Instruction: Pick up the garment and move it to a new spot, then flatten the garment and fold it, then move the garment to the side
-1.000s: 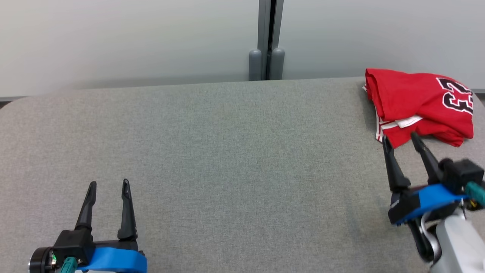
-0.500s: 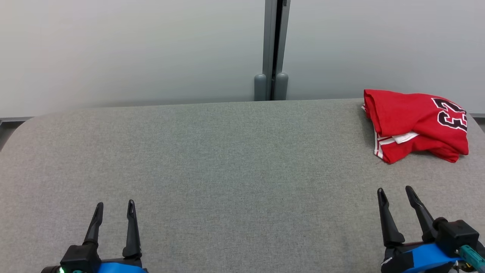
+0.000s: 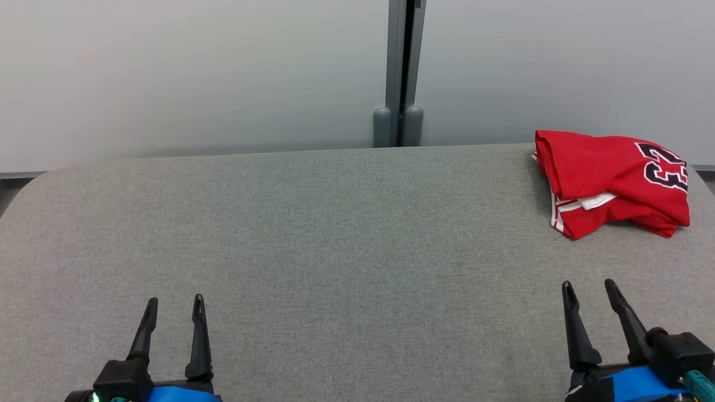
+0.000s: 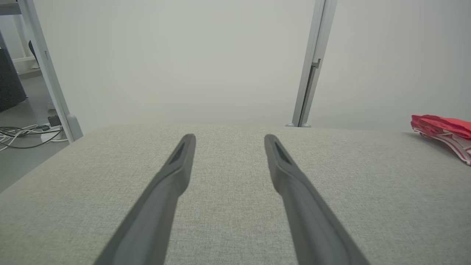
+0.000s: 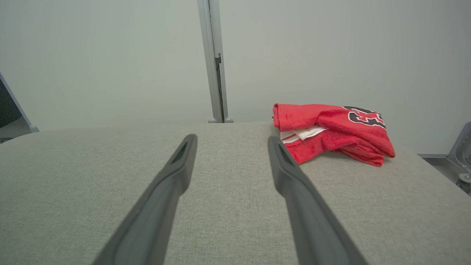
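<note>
1. The shirt (image 3: 611, 181) is red and folded into a lumpy bundle. It has a black number (image 3: 665, 166) with a white outline on top, and white trim (image 3: 597, 200) pokes out at the lower fold.
2. In the head view the shirt lies at 2 o'clock on the grey table (image 3: 335, 234), near the far right corner, and nothing touches it.
3. My left claw (image 3: 175, 300) is at 7 o'clock with its fingers spread wide. It is empty and well apart from the shirt.
4. My right claw (image 3: 588, 283) is at 5 o'clock, also spread wide and empty. The shirt sits toward 12 o'clock from it, with bare table between them.
5. The right wrist view shows the shirt (image 5: 331, 129) side-on at 2 o'clock, past my right finger. The layers read clearly here: red on top, a white strip in the middle, red below.
6. The same view adds a metal bracket (image 5: 461, 154) off the table edge at 3 o'clock, which the head view doesn't give.
7. The left wrist view catches just a sliver of the shirt (image 4: 445, 129) at 3 o'clock.
8. That view also brings in cables (image 4: 22, 134) on the floor at 9 o'clock.
9. The head view gives the number from above and a grey post (image 3: 397, 72) at 12 o'clock behind the table.
</note>
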Robot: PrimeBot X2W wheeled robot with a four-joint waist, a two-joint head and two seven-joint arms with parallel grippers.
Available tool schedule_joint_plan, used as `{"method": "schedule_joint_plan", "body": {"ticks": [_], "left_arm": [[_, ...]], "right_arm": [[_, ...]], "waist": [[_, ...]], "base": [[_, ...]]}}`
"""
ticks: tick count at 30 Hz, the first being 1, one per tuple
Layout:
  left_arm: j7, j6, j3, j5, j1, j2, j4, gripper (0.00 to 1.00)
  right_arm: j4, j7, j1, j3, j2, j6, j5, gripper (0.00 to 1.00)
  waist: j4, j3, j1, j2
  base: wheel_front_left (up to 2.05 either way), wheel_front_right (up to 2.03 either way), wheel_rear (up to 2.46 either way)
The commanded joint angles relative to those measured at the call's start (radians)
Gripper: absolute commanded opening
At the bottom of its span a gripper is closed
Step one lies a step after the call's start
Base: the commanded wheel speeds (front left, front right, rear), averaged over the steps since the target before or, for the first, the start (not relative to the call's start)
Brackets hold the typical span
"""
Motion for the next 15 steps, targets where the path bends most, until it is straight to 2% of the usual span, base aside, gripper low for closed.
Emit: {"method": "schedule_joint_plan", "body": {"ticks": [1, 14, 15], "left_arm": [[-0.004, 0.003, 0.001, -0.007, -0.013, 0.000, -0.003, 1.00], [-0.004, 0.009, -0.001, 0.001, -0.012, -0.001, -0.001, 1.00], [0.000, 0.005, 0.000, -0.002, -0.001, -0.001, 0.001, 0.00]], "right_arm": [[0.003, 0.003, 0.013, -0.001, 0.005, 0.000, -0.006, 1.00], [0.016, -0.002, 0.010, 0.004, 0.007, 0.000, 0.005, 1.00], [0.016, -0.001, 0.001, 0.004, 0.006, 0.000, 0.004, 0.00]], "waist": [[0.001, 0.001, 0.0000, 0.0000], [0.006, 0.008, 0.0000, 0.0000], [0.006, 0.008, 0.0000, 0.0000]], "base": [[0.00, 0.00, 0.00], [0.00, 0.00, 0.00], [0.00, 0.00, 0.00]]}}
